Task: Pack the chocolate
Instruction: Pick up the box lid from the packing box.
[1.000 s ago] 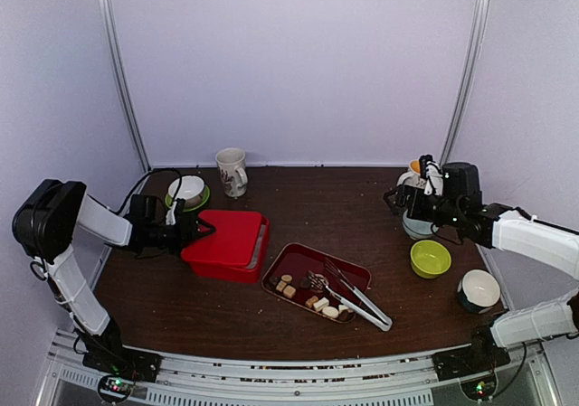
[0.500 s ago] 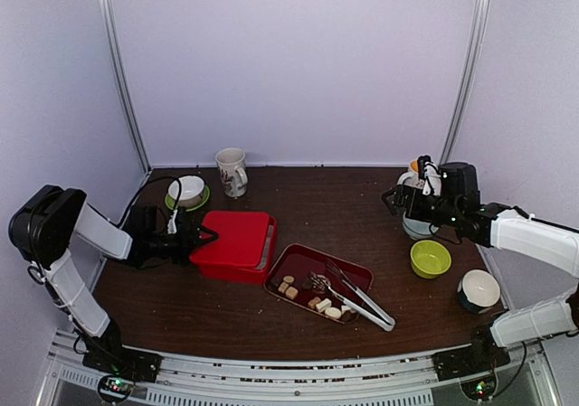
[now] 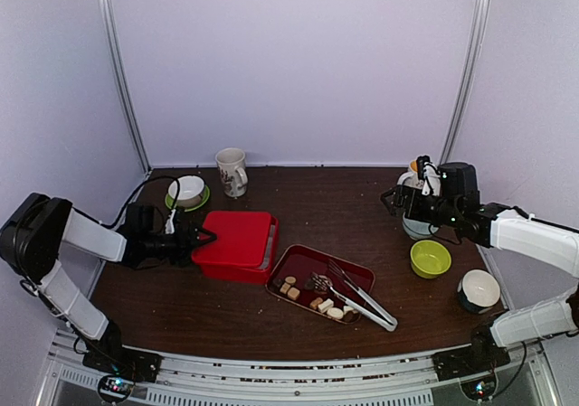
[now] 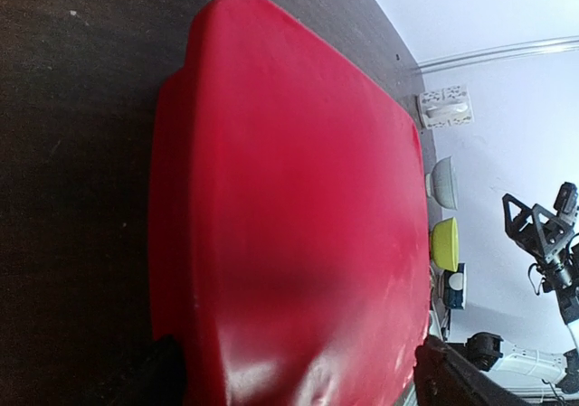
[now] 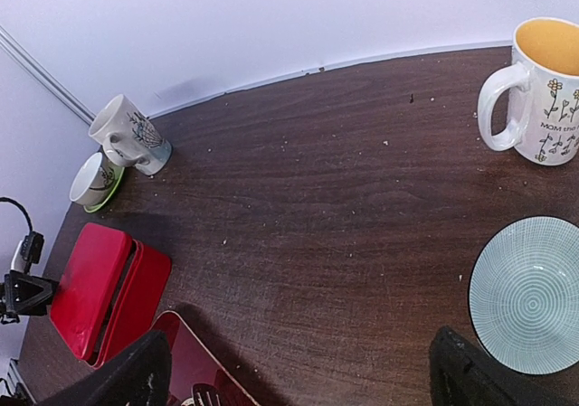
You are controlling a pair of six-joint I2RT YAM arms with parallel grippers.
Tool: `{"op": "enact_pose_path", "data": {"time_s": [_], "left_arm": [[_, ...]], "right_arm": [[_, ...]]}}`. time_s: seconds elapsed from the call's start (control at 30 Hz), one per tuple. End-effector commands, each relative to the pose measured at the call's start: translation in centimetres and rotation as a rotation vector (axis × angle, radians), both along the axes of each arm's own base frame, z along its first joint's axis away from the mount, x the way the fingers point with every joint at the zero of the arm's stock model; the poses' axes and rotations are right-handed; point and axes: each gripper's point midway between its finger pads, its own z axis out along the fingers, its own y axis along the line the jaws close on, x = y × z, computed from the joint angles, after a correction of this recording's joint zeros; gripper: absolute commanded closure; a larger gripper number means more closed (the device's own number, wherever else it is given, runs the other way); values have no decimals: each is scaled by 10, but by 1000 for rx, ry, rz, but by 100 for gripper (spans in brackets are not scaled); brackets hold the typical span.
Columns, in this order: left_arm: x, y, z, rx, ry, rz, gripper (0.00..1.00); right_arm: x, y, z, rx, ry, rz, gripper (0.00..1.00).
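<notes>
Red box [image 3: 237, 241] sits left of centre. Left gripper [image 3: 204, 238] is spread wide astride its left end, probably to shift or open it. Chocolate [image 3: 323, 306] lies in the dark tray [image 3: 303, 261] at lower centre, beside the tongs [image 3: 362, 299]. Right gripper [image 3: 391, 201] is wide and empty, parked upper right.

Chocolate [image 3: 291, 290]: small tan, brown & cream pcs, loose in red tray [image 3: 303, 259], front-centre.

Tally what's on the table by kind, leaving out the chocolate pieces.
Mugs: 2
Cup: 1
Saucer: 1
Bowls: 3
Red box: 1
Tray: 1
Tongs: 1
Total: 10
</notes>
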Motion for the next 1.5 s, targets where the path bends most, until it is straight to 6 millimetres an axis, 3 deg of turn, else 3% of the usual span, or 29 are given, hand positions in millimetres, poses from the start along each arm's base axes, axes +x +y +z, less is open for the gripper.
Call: {"op": "enact_pose_path", "data": {"time_s": [0.0, 1.07, 1.47], "left_arm": [[0, -7, 15, 3, -36, -42, 12], [-7, -8, 59, 1, -89, -74, 51], [-9, -8, 64, 4, -98, -83, 66]], "right_arm": [[-1, 4, 12, 24, -32, 10, 0], [-1, 10, 11, 29, -33, 37, 0], [0, 14, 16, 32, -40, 45, 0]]}}
